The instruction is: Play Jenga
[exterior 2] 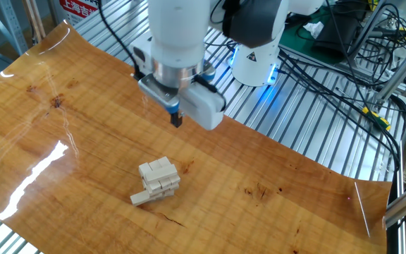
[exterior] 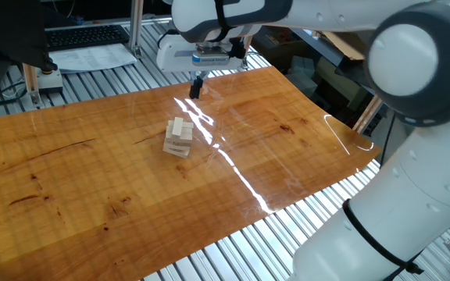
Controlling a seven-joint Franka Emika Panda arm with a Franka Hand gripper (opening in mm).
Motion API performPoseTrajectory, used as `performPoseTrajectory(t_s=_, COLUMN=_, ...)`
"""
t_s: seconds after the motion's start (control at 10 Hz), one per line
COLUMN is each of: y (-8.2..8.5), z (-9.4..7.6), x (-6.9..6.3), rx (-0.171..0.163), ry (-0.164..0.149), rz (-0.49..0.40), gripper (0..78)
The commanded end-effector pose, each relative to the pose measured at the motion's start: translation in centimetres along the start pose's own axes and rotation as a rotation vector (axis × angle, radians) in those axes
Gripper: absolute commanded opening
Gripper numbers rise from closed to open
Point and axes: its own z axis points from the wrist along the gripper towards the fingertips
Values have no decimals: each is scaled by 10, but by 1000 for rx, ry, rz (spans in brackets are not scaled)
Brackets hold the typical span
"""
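From my station I see the gripper [exterior: 197, 87] hanging above the wooden board [exterior: 92, 168], fingers pointing straight down, with nothing between them. The two dark fingers sit so close together that I read them as pressed narrow, almost touching; in the other fixed view the gripper [exterior 2: 177, 120] shows the same slim dark tip with no gap I can make out.

The Jenga tower [exterior: 179, 137] stands on the board below the gripper and off to one side of it, well apart from the fingertips and touching nothing but the board. In one fixed view it lies lower in the frame and a little left of the tool; in the other fixed view the Jenga tower [exterior 2: 158, 180] sits nearer the camera than the tool, again clear of it. The tower is short, only a few crossed layers of pale blocks, and slightly uneven. One block [exterior 2: 140, 198] at the bottom sticks out sideways from the stack, away from the gripper, lying flat on the board.

Behind the gripper is the arm's white base with a blue light [exterior 2: 263, 67], standing on the ribbed metal table [exterior 2: 309, 134]. A bright streak of glare [exterior: 225, 152] runs across the board beside the tower, passing under the tool.
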Motion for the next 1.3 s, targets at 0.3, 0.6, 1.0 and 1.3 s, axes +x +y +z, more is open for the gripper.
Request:
performPoseTrajectory(t_s=0.3, y=-2, z=0, x=-6, rx=-5, ry=-25, rz=11, gripper=0)
performPoseTrajectory(t_s=0.6, y=-7, z=3, x=-9, rx=-9, ry=-18, rz=3, gripper=0)
performPoseTrajectory(t_s=1.0, y=-7, z=4, x=-8, rx=-7, ry=-9, rz=-14, gripper=0)
performPoseTrajectory(t_s=1.3, y=-7, z=5, x=-8, rx=-10, ry=-1, rz=-29, gripper=0)
